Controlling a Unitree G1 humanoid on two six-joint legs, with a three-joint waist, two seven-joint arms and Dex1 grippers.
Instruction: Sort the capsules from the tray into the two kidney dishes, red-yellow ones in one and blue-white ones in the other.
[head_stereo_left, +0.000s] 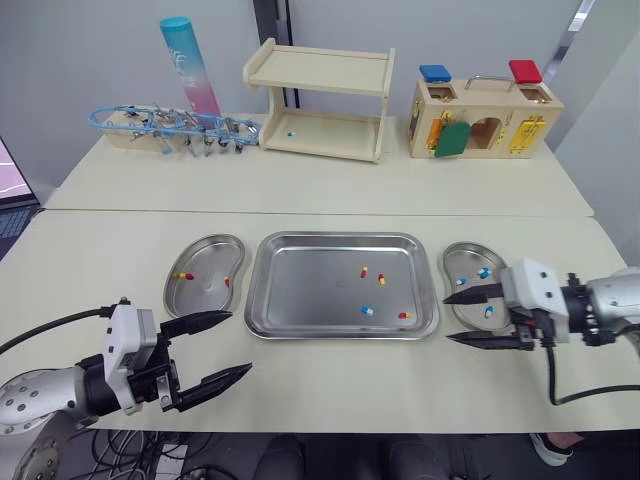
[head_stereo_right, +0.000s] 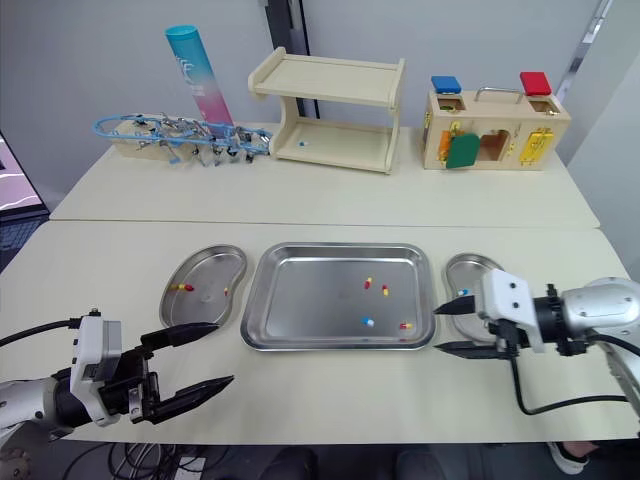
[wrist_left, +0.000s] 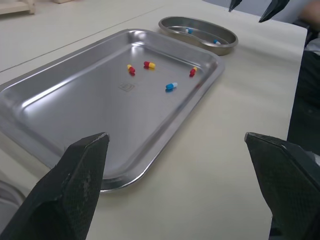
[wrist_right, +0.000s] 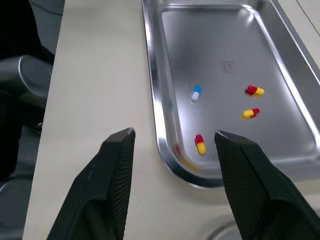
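Note:
A steel tray (head_stereo_left: 300, 290) lies mid-table holding three red-yellow capsules (head_stereo_left: 364, 271) and one blue-white capsule (head_stereo_left: 367, 311). To its left, the left kidney dish (head_stereo_left: 205, 295) contains two red-yellow capsules (head_stereo_left: 181, 275). The right kidney dish (head_stereo_left: 462, 258) on the other side holds blue-white capsules (head_stereo_left: 483, 272). My left gripper (head_stereo_left: 240, 342) hovers open and empty near the table's front, below the left dish. My right gripper (head_stereo_left: 447, 318) is open and empty over the right dish's near end, pointing at the tray. In the right wrist view a red-yellow capsule (wrist_right: 200, 144) lies by the tray rim between the fingers (wrist_right: 112, 185).
At the back stand a wooden shelf (head_stereo_left: 320, 100) with a small capsule on its lower board, a wooden lock box (head_stereo_left: 483, 118), a rack of blue-handled tools (head_stereo_left: 170, 128) and a turquoise-pink tube (head_stereo_left: 190, 65). The table's front edge lies close under both grippers.

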